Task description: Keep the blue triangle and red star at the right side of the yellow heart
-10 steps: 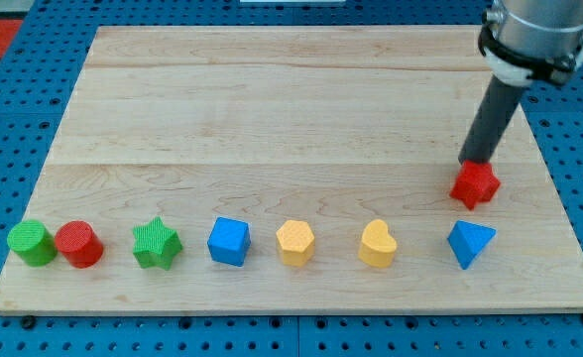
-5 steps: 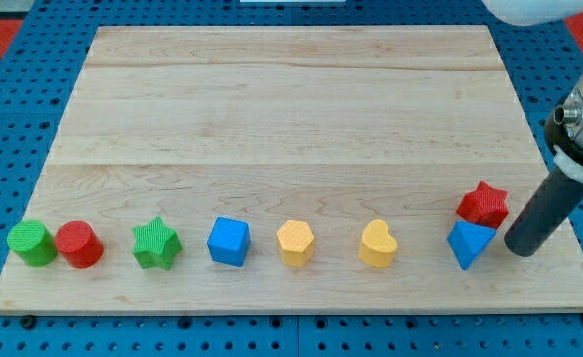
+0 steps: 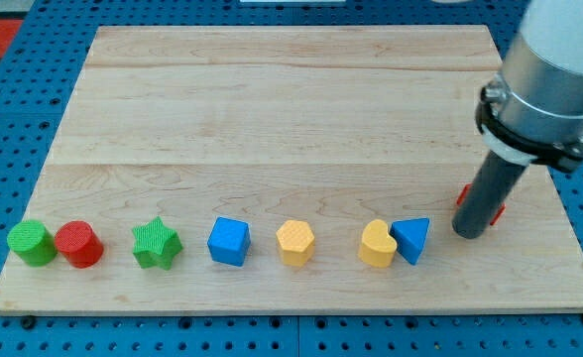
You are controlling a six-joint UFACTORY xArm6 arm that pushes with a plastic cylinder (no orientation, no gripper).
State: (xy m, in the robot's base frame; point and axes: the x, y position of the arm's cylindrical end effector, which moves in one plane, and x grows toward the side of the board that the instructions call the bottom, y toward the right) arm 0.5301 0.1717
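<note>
The wooden surface [image 3: 272, 109] fills most of the view, with a blue pegboard around it. The arm's grey body comes in from the view's top right, ending in the dark rod; my tip [image 3: 468, 234] rests on the surface near the right edge, just right of the blue triangle [image 3: 411, 239] with a small gap between them. This tool is a plain rod with nothing to open or close, and it holds nothing. The red star [image 3: 495, 208] sits behind the rod and is mostly hidden (only slivers of red show on either side of it). The blue triangle touches the right side of the yellow heart [image 3: 376, 245]. Along the bottom of the surface, going left from the heart, stand a yellow hexagon-like block [image 3: 294, 242], a blue cube [image 3: 228, 240], a green star [image 3: 156, 243], a red cylinder [image 3: 78, 244] and a green cylinder [image 3: 31, 243], the two cylinders touching.
</note>
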